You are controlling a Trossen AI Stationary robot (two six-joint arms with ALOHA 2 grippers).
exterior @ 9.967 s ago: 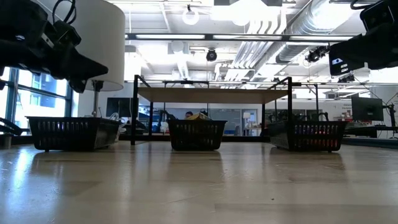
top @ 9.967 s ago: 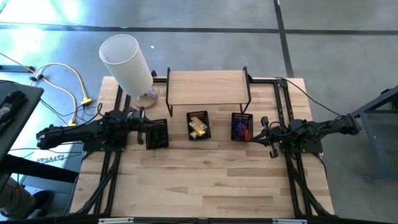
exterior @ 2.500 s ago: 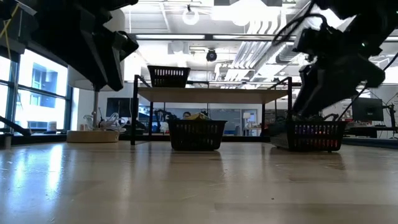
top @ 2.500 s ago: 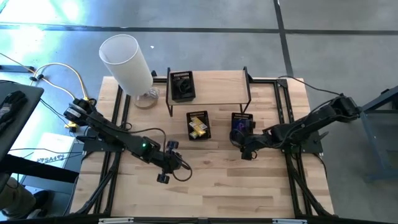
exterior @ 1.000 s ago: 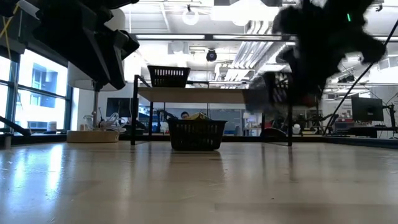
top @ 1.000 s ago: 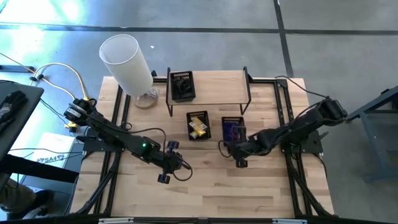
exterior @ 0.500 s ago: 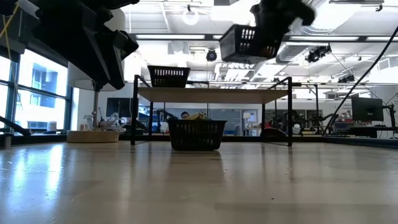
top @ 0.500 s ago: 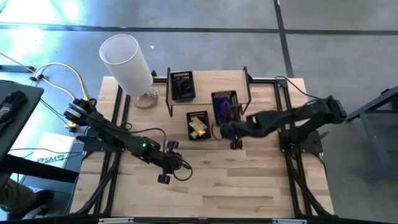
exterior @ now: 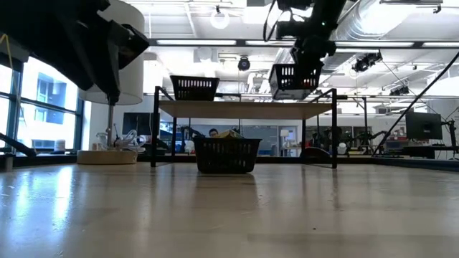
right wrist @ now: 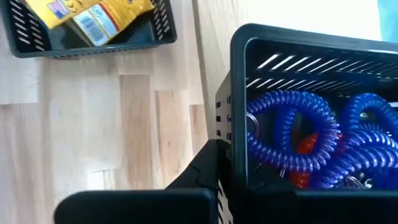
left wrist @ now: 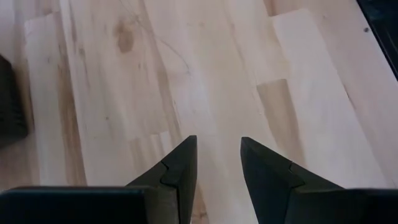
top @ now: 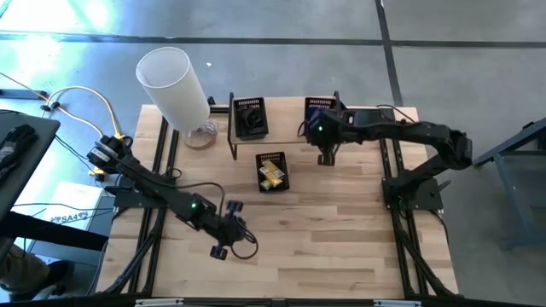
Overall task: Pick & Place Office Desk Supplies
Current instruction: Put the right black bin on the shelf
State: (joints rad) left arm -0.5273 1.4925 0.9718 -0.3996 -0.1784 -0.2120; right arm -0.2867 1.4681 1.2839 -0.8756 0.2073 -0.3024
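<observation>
Right pincer grips a basket by its rim above the shelf; it could tip, spilling coils.

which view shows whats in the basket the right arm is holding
Right wrist view: the basket is close up, with blue coils inside. High view shows it small over the shelf; low view only its mesh side.

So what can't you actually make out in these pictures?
- Basket of blue coils: right wrist view cuts it off at the edge; the gripped rim hides the right gripper's fingertips.
- Basket on the shelf: high view, dark contents too small to identify.
- Middle basket: low view, its wall hides most of the yellow items.
</observation>
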